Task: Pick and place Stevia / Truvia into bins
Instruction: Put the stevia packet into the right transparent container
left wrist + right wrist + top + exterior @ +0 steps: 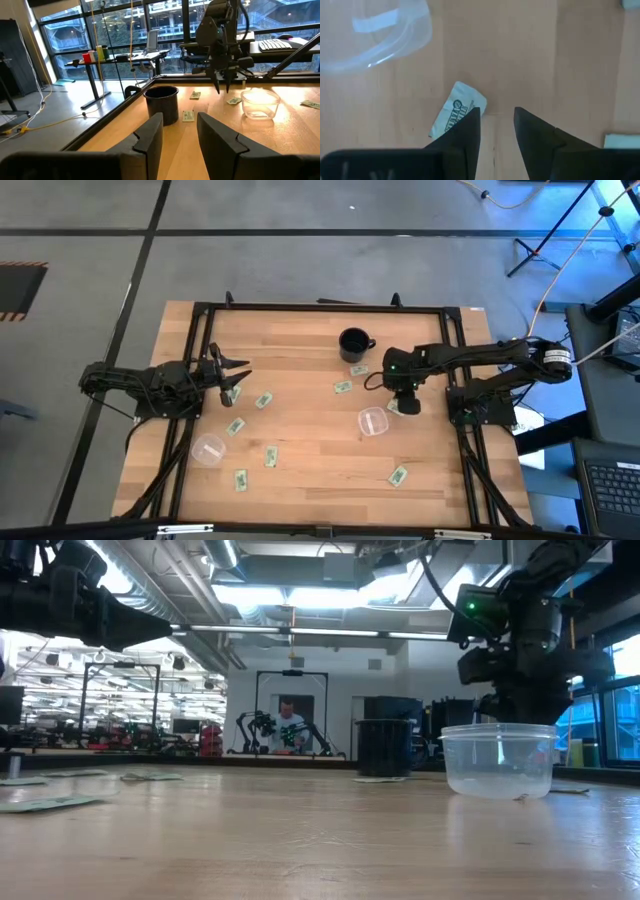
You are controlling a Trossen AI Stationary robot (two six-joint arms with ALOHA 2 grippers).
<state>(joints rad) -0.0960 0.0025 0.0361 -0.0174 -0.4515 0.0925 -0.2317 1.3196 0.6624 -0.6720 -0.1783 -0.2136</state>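
1. R hand [497, 125] spread, pointing down just beside a sachet [456, 114] near the right bin [373, 421].
2. Shift over sachet, drop, pinch its edges.
3. L hand [238, 375] spread, waits at left.

Both robot arms are dark, almost black, and made of chunky blocks joined together. The right arm [470, 360] has a small green light on it and a white band near its far end. Black cables loop along it. Each gripper has two flat, dark, pointed fingers [462, 135].
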